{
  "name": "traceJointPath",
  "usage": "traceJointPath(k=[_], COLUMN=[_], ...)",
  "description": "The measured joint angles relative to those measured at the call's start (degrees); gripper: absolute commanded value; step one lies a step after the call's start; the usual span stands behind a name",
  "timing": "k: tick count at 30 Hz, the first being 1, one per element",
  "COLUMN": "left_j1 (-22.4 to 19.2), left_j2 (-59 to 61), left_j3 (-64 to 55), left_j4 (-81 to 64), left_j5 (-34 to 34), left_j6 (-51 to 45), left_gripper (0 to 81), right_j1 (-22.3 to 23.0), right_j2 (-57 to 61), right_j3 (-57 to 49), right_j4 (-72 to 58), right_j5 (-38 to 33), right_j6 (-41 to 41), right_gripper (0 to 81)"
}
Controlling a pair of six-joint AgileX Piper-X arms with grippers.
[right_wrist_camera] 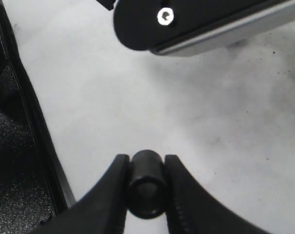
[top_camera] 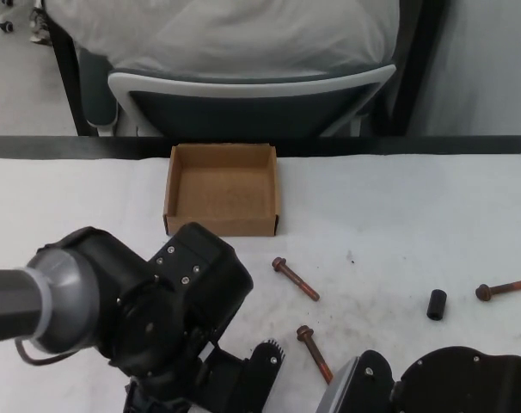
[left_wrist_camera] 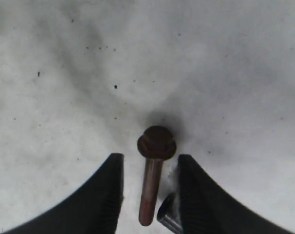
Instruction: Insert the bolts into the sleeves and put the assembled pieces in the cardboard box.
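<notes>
In the left wrist view a rusty brown bolt (left_wrist_camera: 152, 180) lies on the white bench cover, between the black fingers (left_wrist_camera: 106, 195) of my left gripper (left_wrist_camera: 151, 161). The jaws are open, with a gap on either side of the shank. In the right wrist view my right gripper (right_wrist_camera: 146, 161) is shut on a black sleeve (right_wrist_camera: 146, 183), just above the cover. The high view shows the cardboard box (top_camera: 222, 200) at the back, three bolts (top_camera: 295, 278) (top_camera: 315, 353) (top_camera: 503, 289) and a loose black sleeve (top_camera: 437, 305) on the cover.
The left arm's bulky wrist (top_camera: 149, 314) covers the near left of the bench; the right arm (top_camera: 458, 379) sits at the near right. A small dark piece (left_wrist_camera: 167, 214) lies by one left finger. A chair (top_camera: 243, 95) stands behind the bench.
</notes>
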Motion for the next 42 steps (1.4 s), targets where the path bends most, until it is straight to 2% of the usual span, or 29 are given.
traceJointPath(k=[10, 18, 34, 36, 42], left_j1=[2.99, 2.96, 2.96, 2.96, 2.96], left_j2=[1.48, 1.48, 3.74, 4.04, 4.86], left_j3=[0.0, 0.0, -0.92, -1.17, -1.26], left_j4=[-2.18, -2.74, -1.41, -1.16, -0.09], left_j5=[-0.03, 2.94, 2.91, 2.91, 2.91], left_j6=[1.27, 1.51, 1.49, 1.64, 1.63], left_gripper=[32.9, 32.9, 32.4, 28.0, 5.0], right_j1=[0.0, 0.0, 0.0, 0.0, 0.0], right_j2=[0.0, 0.0, 0.0, 0.0, 0.0], right_j3=[0.0, 0.0, 0.0, 0.0, 0.17], right_j4=[1.18, 1.18, 1.29, 1.27, 1.27], right_j5=[0.0, 0.0, 0.0, 0.0, 0.0], right_j6=[-0.06, -0.14, 0.06, 0.24, 0.21], right_gripper=[0.2, 0.2, 0.2, 0.2, 0.2])
